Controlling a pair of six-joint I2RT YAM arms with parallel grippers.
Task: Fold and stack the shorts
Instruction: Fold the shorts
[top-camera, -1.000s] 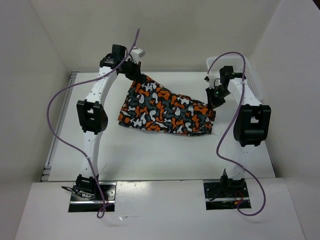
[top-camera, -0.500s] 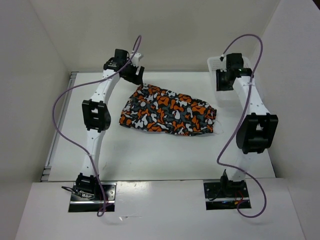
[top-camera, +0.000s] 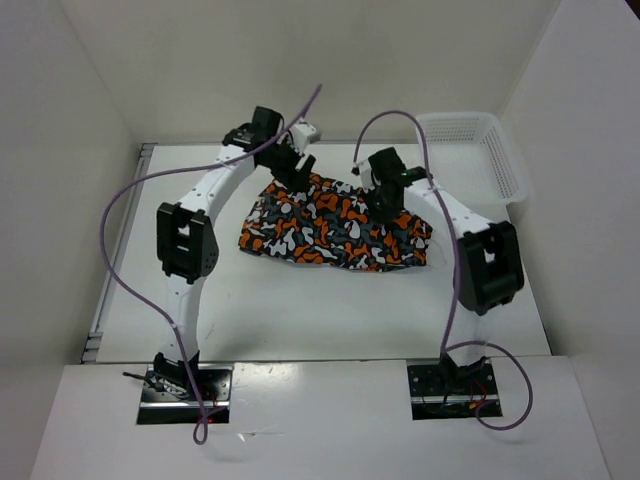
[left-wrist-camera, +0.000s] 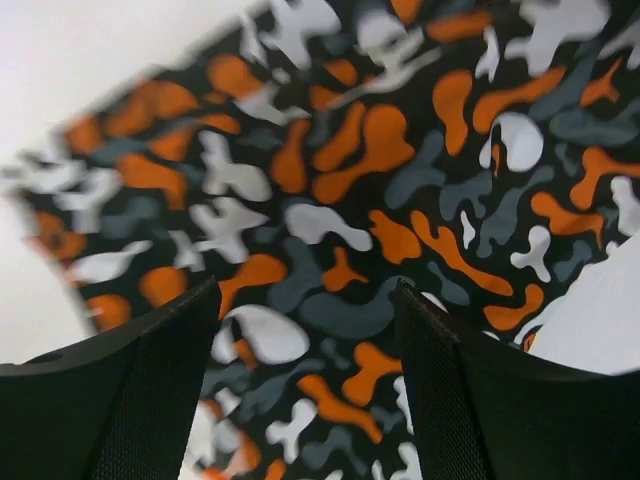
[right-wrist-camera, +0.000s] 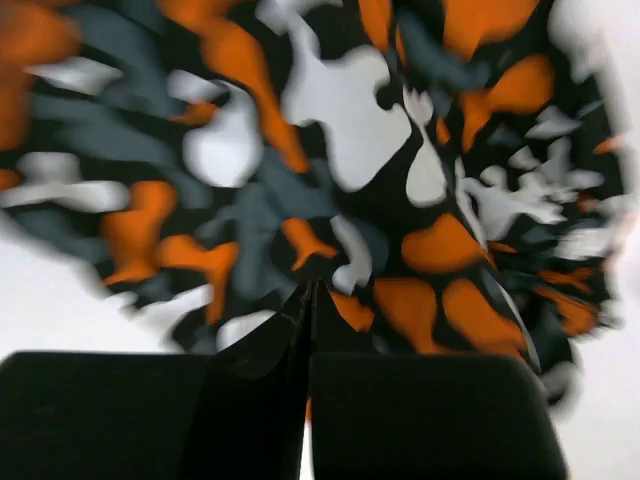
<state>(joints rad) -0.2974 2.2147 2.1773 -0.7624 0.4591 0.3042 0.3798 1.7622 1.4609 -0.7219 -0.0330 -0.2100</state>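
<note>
Shorts (top-camera: 335, 228) lie spread flat near the middle of the table (top-camera: 300, 300), lengthwise from left to right, with their near hem toward the arm bases. The cloth looks soft, light and limp. It should drape and slide rather than hold a shape, so a pinch at an edge or corner would likely serve better than a grab at the middle. Over the far right part hangs the right gripper (top-camera: 384, 200), its fingers pressed together with no cloth seen between them. Over the far left corner the left gripper (top-camera: 297, 172) stands wide apart and empty, printed cloth showing between its fingers (left-wrist-camera: 130, 400). Beyond, at the far right, sits a white basket (top-camera: 505, 160).
</note>
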